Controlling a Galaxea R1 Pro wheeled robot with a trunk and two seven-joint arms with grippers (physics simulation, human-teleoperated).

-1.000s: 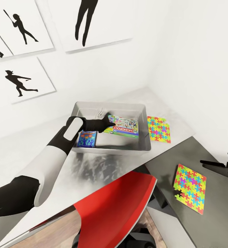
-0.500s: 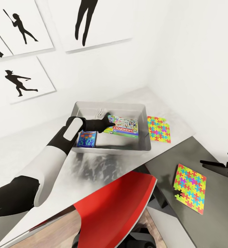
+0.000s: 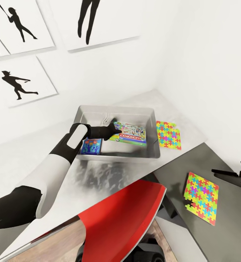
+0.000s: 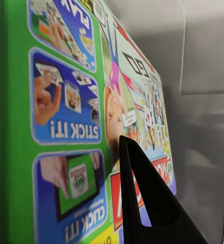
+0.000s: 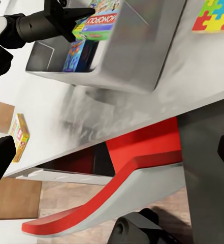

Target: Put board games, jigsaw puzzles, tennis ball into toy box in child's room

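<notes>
The silvery toy box (image 3: 153, 118) stands on the pale table (image 3: 98, 178). Inside it the blue Balderdash board game (image 3: 91, 146) lies flat. The green-edged Monopoly board game (image 3: 132, 134) leans tilted, with my left gripper (image 3: 114, 129) shut on its edge. One finger (image 4: 142, 203) lies against the printed face (image 4: 66, 117). One jigsaw puzzle (image 3: 168, 134) lies beside the toy box, and another (image 3: 201, 197) is on the dark side table. My right gripper (image 3: 228, 174) hovers open over that side table. A small yellow board game (image 5: 19, 135) rests on the pale table, near its left end. The tennis ball is out of view.
A red chair (image 3: 124, 218) sits tucked against the table's front edge, between both arms. White walls with baseball-player silhouettes (image 3: 16, 84) close off the back and right. The dark side table (image 3: 233, 225) sits lower than the pale one.
The head camera has tilted slightly, so the whole picture has shifted. Both arms, the toy box and the toys stay as they were.
</notes>
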